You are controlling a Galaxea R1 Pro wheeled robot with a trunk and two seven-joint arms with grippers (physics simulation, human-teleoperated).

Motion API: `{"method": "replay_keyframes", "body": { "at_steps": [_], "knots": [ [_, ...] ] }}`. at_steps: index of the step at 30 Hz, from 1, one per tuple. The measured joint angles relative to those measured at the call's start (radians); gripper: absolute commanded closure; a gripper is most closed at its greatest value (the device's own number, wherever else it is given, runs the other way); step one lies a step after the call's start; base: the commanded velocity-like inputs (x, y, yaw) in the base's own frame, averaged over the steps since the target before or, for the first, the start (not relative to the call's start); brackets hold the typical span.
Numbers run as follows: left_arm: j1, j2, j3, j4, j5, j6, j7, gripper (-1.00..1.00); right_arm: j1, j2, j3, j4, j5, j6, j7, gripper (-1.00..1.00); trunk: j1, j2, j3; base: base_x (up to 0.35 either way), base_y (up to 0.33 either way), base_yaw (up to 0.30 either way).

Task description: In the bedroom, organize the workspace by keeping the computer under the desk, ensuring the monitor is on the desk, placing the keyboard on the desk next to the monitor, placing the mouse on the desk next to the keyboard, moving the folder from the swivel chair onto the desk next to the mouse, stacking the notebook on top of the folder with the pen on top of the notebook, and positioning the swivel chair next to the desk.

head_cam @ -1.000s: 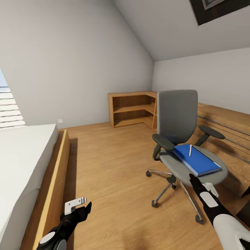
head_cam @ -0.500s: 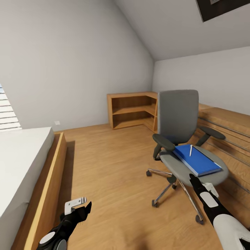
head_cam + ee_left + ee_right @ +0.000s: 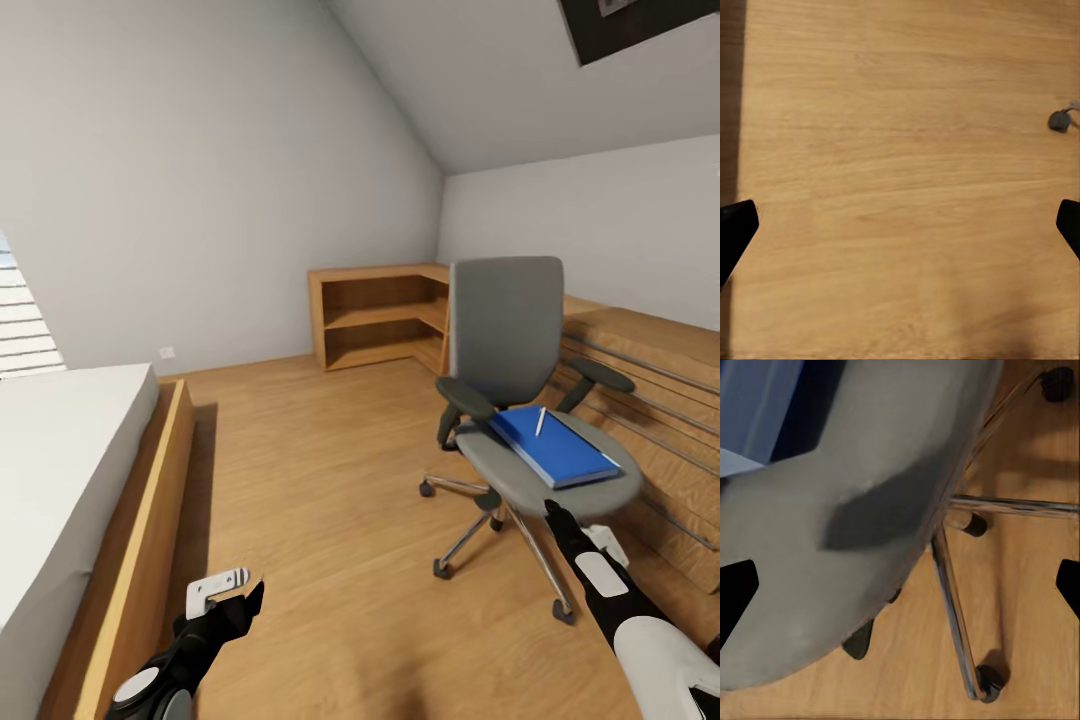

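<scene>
The swivel chair (image 3: 505, 330), grey with black armrests and a chrome star base, stands at the right of the head view. On its seat (image 3: 520, 485) lies the blue folder (image 3: 560, 452) with the pale pen (image 3: 540, 421) on top. My right gripper (image 3: 578, 528) hangs open just in front of the seat's near edge; in the right wrist view the right gripper (image 3: 900, 592) faces the swivel chair's seat (image 3: 847, 525) and chrome legs (image 3: 952, 600). My left gripper (image 3: 235, 592) is open over bare floor. The desk, computer, monitor, keyboard, mouse and notebook are out of view.
A bed (image 3: 60, 470) in a wooden frame (image 3: 150, 520) runs along the left. A low light-wood corner shelf (image 3: 380, 315) stands at the back wall, and a slatted wood panel (image 3: 650, 400) lines the right. Wood floor (image 3: 320, 480) stretches between bed and chair.
The camera has swung slightly right, pushing the bed and window further left. The chair now sits a little higher and further left in the picture. Both arms keep their place in view.
</scene>
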Motion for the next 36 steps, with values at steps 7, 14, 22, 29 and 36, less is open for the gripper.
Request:
{"method": "replay_keyframes", "body": {
  "at_steps": [7,14,22,29,36],
  "knots": [
    [0.000,0.000,0.000,0.000,0.000,0.000,0.001,-1.00,0.000,0.001,0.000,0.001,0.000,0.000,-0.001,-1.00,0.000,0.000,0.000,-0.326,-0.019,0.000],
    [0.000,0.000,0.000,0.000,0.000,-0.001,0.000,-1.00,0.000,0.001,0.000,0.001,0.001,-0.001,-0.001,-1.00,0.000,0.000,0.000,-0.148,-0.041,0.000],
    [0.000,-0.001,0.000,0.000,0.000,-0.001,0.001,-1.00,0.000,0.002,0.000,0.001,0.003,-0.002,0.000,-1.00,-0.027,0.049,0.022,-0.012,-0.003,0.000],
    [0.000,-0.001,-0.003,0.000,0.000,-0.001,0.000,-1.00,0.000,0.012,0.000,0.001,0.036,-0.002,0.000,-1.00,-0.054,0.098,0.044,-0.001,0.000,0.000],
    [0.000,-0.002,-0.014,0.000,0.000,0.000,-0.001,-1.00,0.000,0.015,0.000,0.002,0.080,-0.003,-0.001,-1.00,-0.081,0.147,0.066,0.000,0.000,0.000]
  ]
}}
